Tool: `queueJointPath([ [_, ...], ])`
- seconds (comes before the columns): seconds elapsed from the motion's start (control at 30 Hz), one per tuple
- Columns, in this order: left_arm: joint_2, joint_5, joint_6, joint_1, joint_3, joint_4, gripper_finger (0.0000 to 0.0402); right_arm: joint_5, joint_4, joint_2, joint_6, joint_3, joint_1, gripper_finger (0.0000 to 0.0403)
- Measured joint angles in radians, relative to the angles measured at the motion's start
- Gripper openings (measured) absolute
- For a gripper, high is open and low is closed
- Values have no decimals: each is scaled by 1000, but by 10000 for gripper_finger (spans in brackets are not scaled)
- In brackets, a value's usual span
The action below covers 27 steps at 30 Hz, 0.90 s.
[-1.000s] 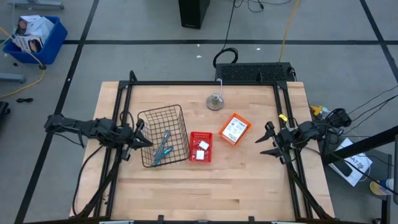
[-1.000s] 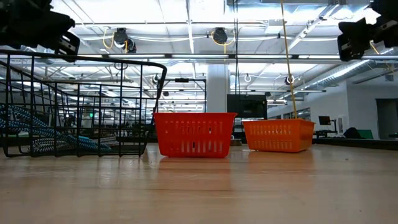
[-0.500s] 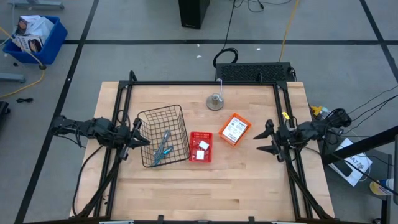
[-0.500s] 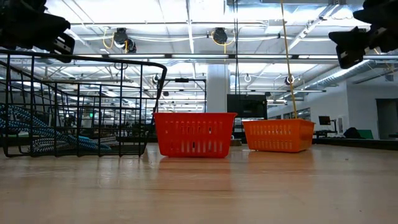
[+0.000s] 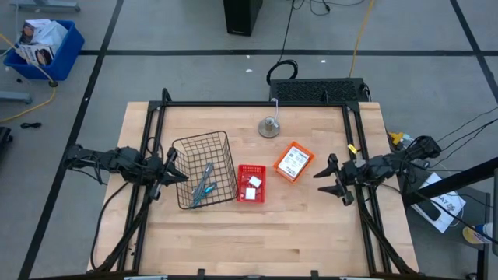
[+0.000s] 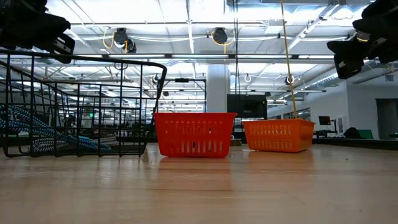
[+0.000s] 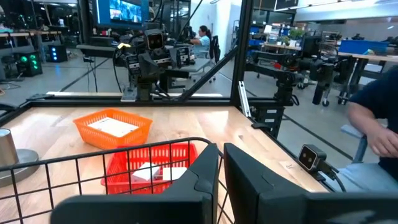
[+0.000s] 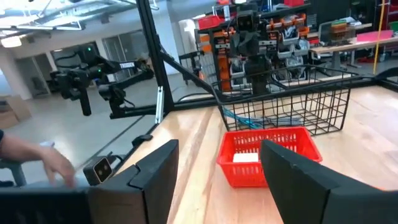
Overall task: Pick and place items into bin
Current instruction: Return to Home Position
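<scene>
A black wire bin stands left of centre, and blue-and-grey braided cables lie on its floor. Beside it a small red basket holds two tiny white blocks. An orange basket holds the flat white packet. My left gripper is shut and points level, close above the bin's left rim; no contact shows. My right gripper hangs open and level near the table's right side, facing the red basket, with nothing between its fingers.
A small metal stand sits at the table's far middle. Bare wood lies along the near half. A black frame rings the table. A person's sleeve and a hand show beyond the table's near edge.
My right gripper has sunk a little and come a short way toward the table's left, rolling slightly, and stays open. The baskets and the items have not moved.
</scene>
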Motion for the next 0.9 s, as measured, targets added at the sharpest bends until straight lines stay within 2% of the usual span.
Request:
queueJointPath([
  [0.23, 0, 0, 0, 0, 0, 1, 31, 5, 147, 8, 0, -2, 0, 219],
  [0.9, 0, 0, 1, 0, 0, 1, 31, 4, 146, 11, 0, -4, 0, 219],
])
